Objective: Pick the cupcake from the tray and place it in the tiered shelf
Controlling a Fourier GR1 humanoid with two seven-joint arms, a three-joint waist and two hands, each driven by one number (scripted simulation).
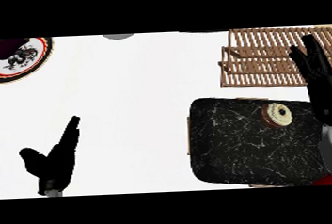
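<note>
Looking down at the counter (133,87), with the cupcake (279,115) on the tray (233,148) and both my hands holding nothing.

At the far left, a round patterned plate (17,59) sits near the top edge, with a dark object on it that I cannot identify. Below it, my left hand (56,161) rests low on the counter, fingers straight and pointing up, thumb spread out to the side. Further right lies the black marbled tray, and the cupcake sits upright near its upper right corner. Above the tray stands the wooden slatted shelf (264,58), just beside its top edge. At the right edge, my right hand (323,74) is over the shelf's right part, fingers straight and slightly spread, apart from the cupcake.
</note>
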